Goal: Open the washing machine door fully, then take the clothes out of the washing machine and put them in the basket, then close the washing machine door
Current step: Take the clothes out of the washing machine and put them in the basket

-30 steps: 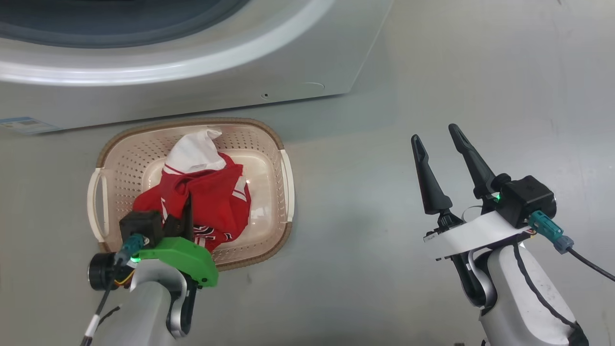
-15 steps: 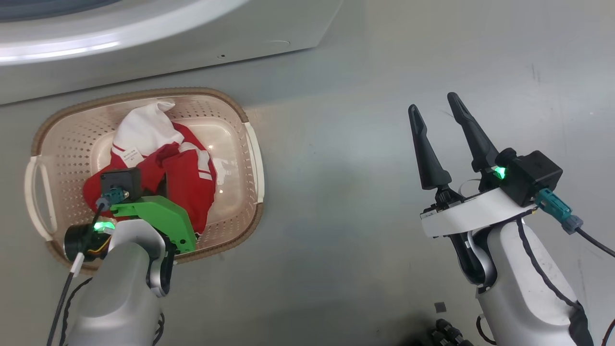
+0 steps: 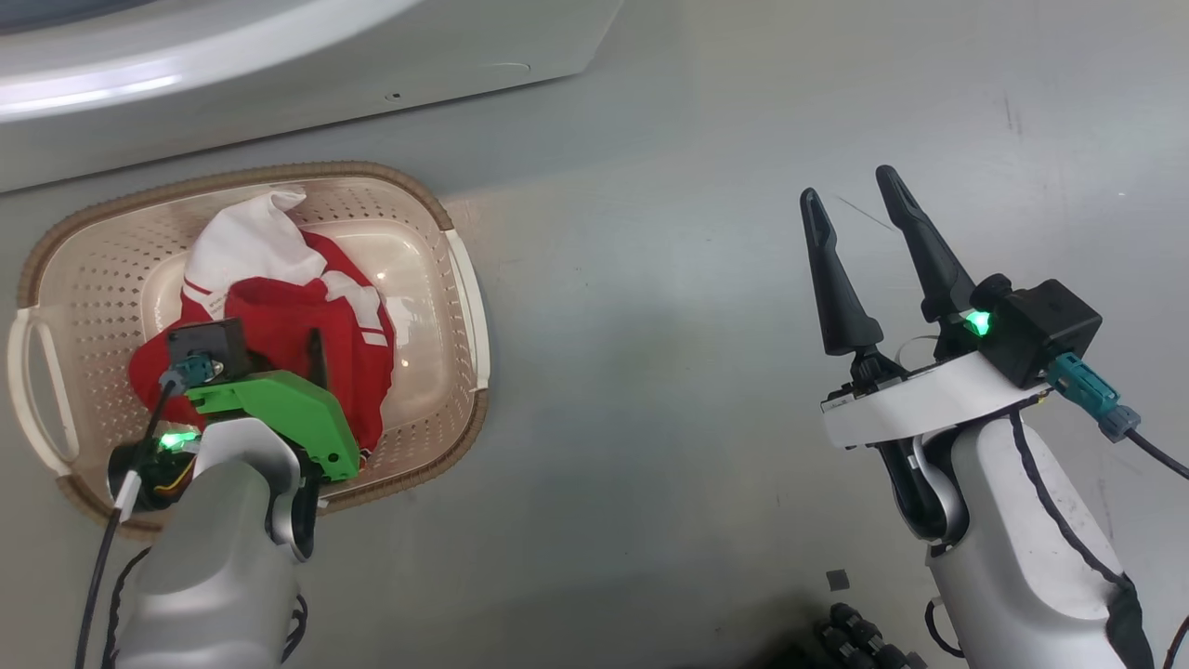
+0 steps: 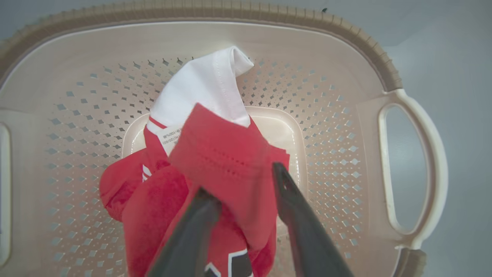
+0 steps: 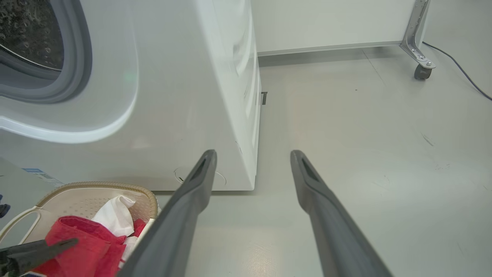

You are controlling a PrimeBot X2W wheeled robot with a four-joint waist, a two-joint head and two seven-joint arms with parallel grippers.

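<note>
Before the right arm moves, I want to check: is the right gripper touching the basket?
Apart. The head view shows bare floor between the right gripper and the basket.

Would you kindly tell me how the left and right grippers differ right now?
The left gripper points down into the basket, fingers astride the clothes; the right gripper stands over the floor. The left gripper's mount is green, the right gripper's white. Both are open.

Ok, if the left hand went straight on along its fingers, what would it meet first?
The clothes: the left hand points into the basket, red fabric right at its spread fingers. Beyond that, probably the basket floor.
</note>
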